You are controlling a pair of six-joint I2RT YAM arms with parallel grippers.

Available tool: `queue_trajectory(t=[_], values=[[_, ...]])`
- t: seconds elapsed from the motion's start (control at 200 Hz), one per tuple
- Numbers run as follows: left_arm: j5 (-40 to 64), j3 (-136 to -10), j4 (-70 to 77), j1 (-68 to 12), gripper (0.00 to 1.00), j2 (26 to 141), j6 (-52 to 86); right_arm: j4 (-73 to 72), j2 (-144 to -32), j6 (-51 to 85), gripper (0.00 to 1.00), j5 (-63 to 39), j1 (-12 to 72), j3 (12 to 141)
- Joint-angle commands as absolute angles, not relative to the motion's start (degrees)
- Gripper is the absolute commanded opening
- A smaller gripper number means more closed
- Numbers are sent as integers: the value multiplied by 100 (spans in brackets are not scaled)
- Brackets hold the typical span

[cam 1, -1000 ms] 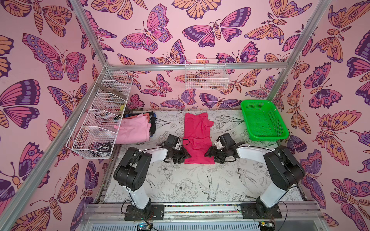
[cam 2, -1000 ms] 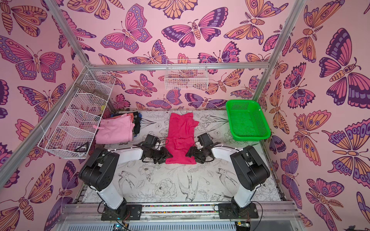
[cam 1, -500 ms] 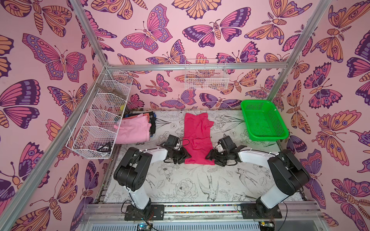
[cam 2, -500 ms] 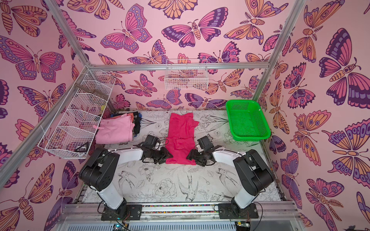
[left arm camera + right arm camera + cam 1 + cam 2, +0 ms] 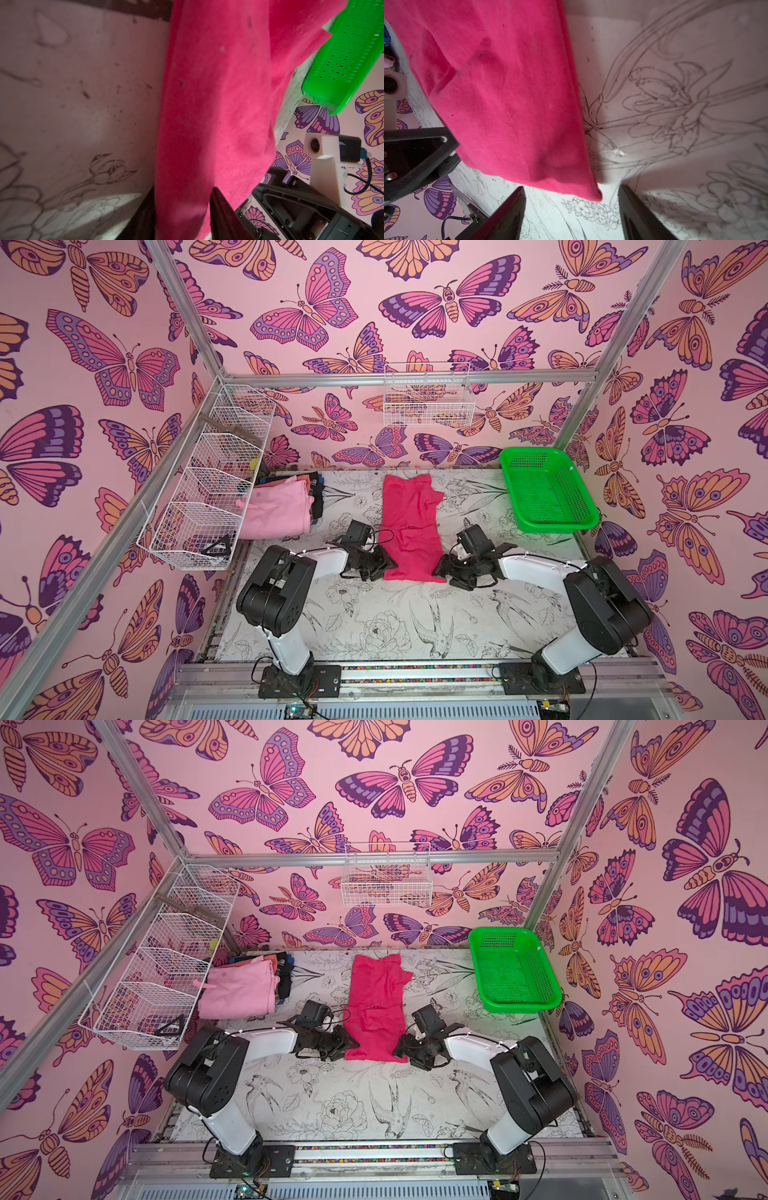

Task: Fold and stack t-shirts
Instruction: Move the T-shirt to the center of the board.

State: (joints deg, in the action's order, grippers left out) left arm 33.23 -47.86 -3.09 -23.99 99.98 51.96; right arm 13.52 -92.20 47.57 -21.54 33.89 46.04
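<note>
Crimson t-shirt (image 5: 411, 522) sits between left fingers (image 5: 220, 209), grip unclear; spread right fingers (image 5: 506, 216) shifted to corner.

Crimson t-shirt (image 5: 411, 526); light pink t-shirt (image 5: 276, 510); green mesh basket (image 5: 544, 493); table (image 5: 353, 639) white, black floral line-drawings; walls (image 5: 365, 344) pink, butterfly-printed.

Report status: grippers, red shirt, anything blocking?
Left gripper open, fingers astride a near corner of the crimson t-shirt. Right gripper open, the other near corner between its fingers, unclamped. Shirt flat on table, folded narrow. Green basket apart, not blocking.
</note>
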Motion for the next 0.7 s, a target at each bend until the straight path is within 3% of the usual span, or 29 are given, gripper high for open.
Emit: queue_trajectory(t=[0.0, 0.696], values=[[3076, -4562, -700, -2452, 43, 10294, 5212, 1548, -9761, 4701, 73, -2034, 3415, 4545], [3093, -4737, -695, -2452, 42, 10581, 5222, 1340, -10082, 4854, 65, -2196, 3533, 4614]])
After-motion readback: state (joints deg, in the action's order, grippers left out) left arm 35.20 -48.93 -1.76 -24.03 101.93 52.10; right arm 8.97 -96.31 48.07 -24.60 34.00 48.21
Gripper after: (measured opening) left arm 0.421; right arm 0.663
